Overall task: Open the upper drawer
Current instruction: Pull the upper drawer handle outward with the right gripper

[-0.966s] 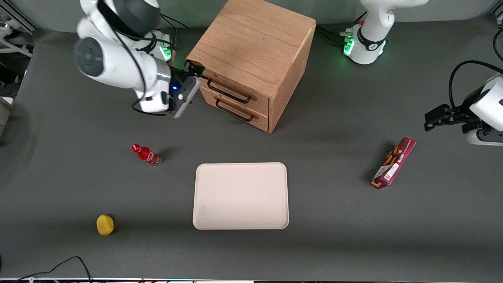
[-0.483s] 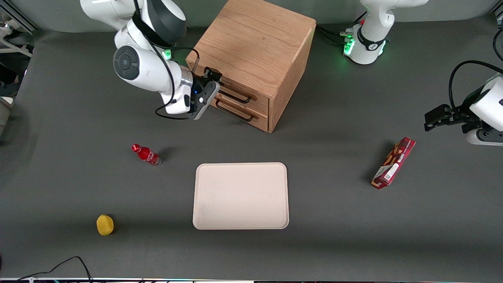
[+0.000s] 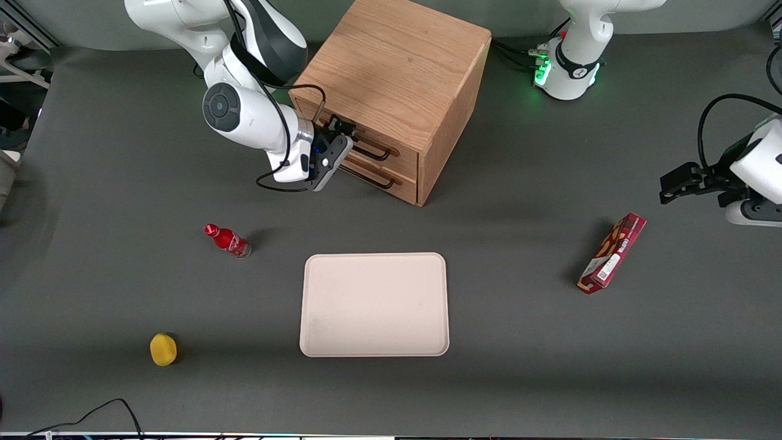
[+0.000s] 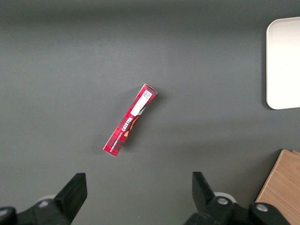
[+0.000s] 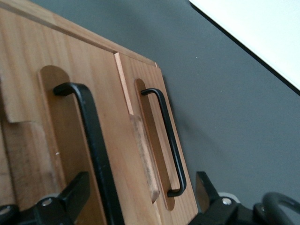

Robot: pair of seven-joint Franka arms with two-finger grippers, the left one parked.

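The oak cabinet (image 3: pixel 397 61) stands at the back of the table, both drawers shut. The upper drawer (image 3: pixel 402 157) carries a thin black bar handle (image 3: pixel 374 154); the matching lower drawer (image 3: pixel 404 186) with its handle (image 3: pixel 374 178) sits under it. My right gripper (image 3: pixel 341 129) is right in front of the upper drawer, at the end of its handle toward the working arm's side. In the right wrist view the gripper (image 5: pixel 140 197) is open, and the upper handle (image 5: pixel 93 140) runs between its fingers (image 5: pixel 77 192), close up. The lower handle (image 5: pixel 165 136) is farther off.
A white tray (image 3: pixel 374 304) lies nearer the front camera than the cabinet. A red bottle (image 3: pixel 227 240) and a yellow object (image 3: pixel 163 349) lie toward the working arm's end. A red box (image 3: pixel 611 253) lies toward the parked arm's end, also in the left wrist view (image 4: pixel 130 120).
The right arm has swung in from the cabinet's corner along the drawer front. The gripper now sits at the upper handle. The drawers have not moved.
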